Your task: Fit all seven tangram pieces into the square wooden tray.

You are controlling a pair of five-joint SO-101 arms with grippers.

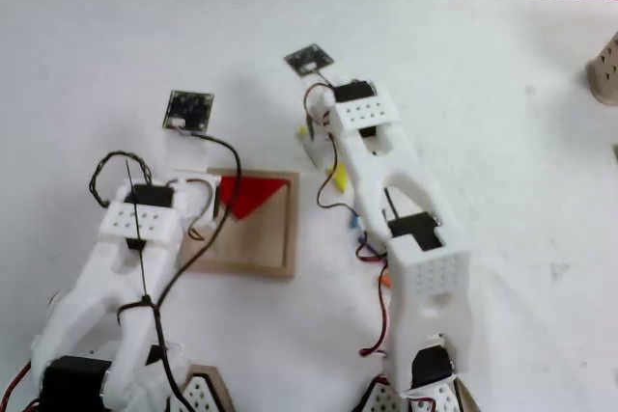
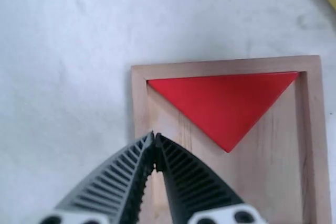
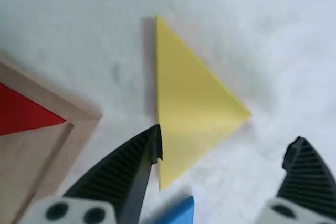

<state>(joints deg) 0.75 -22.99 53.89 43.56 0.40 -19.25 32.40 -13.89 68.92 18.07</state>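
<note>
The square wooden tray lies between the two arms, with a red triangle flat along its far side. In the left wrist view the red triangle fills the tray's far side, and my left gripper is shut and empty over the tray's edge. A yellow triangle lies on the table beside the tray. My right gripper stands open above it, one finger at its edge, the other out on the table. A blue piece peeks out near it.
The yellow triangle and small blue and orange pieces lie half under the right arm in the high view. A perforated tan object stands at the table's right edge. White tabletop stretches at the back and right.
</note>
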